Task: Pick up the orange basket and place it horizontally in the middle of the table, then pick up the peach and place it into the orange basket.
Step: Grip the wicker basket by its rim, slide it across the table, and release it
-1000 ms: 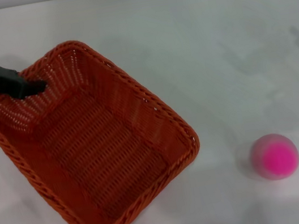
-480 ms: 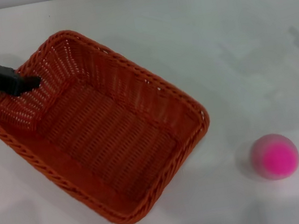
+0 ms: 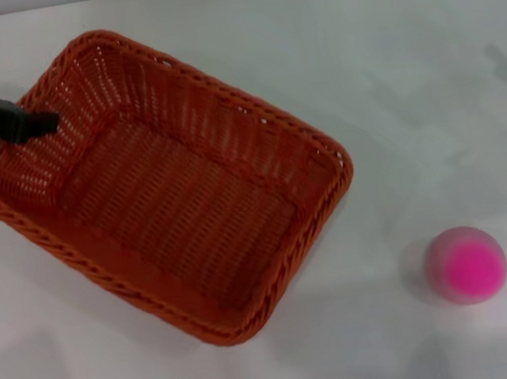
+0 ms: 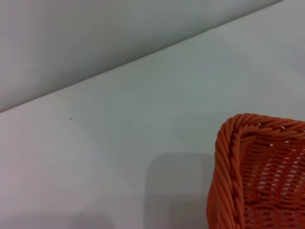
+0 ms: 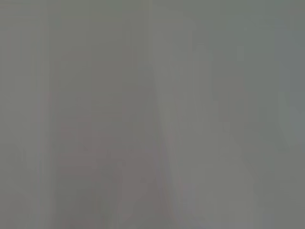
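From the head view, the left gripper [image 3: 46,124] reaches in from the left and seems clamped on the far-left end wall of the basket [image 3: 160,186], which sits skewed on the left half of the table [image 3: 429,73], its long axis running far-left to near-right. The peach [image 3: 466,265] lies well apart at the near right. The left wrist view shows only a braided basket corner [image 4: 228,157] over bare table, no fingers, while the right wrist view is featureless grey, so the right gripper's jaws cannot be told.
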Tool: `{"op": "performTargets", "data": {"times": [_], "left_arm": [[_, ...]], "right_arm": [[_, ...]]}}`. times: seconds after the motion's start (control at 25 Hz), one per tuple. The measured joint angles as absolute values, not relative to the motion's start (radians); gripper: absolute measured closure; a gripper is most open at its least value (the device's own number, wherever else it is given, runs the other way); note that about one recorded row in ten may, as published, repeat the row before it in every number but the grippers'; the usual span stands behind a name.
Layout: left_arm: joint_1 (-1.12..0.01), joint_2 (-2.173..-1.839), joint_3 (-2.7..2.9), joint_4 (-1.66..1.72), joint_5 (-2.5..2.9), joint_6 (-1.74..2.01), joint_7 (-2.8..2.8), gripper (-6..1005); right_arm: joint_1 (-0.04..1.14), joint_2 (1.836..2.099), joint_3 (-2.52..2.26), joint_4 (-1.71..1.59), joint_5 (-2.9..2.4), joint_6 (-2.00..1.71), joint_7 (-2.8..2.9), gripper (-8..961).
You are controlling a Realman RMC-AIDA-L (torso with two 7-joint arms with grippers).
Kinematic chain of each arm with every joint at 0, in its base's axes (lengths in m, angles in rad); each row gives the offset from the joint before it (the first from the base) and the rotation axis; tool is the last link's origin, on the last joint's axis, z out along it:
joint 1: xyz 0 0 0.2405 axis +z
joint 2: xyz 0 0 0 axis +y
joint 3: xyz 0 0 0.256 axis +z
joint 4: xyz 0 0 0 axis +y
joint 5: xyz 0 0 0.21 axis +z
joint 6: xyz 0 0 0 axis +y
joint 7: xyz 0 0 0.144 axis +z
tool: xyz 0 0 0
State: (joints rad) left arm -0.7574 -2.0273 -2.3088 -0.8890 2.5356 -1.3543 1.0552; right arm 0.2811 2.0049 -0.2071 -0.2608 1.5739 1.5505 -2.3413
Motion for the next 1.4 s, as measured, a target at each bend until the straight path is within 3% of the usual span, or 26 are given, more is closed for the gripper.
{"op": "performTargets", "data": {"times": [0.52, 1.4], "left_arm": [[-0.837, -2.017, -2.307, -0.883, 2.523, -1.362, 0.76, 832], [-0.89, -2.067, -2.299, -0.795, 2.427, -1.397, 0.328, 833]], "right_arm": [[0.318, 2.005, -0.208, -0.268, 1.577, 1.501, -2.283, 216], [0.305, 2.002, -0.266, -0.294, 1.574, 1.518, -2.283, 216]]}}
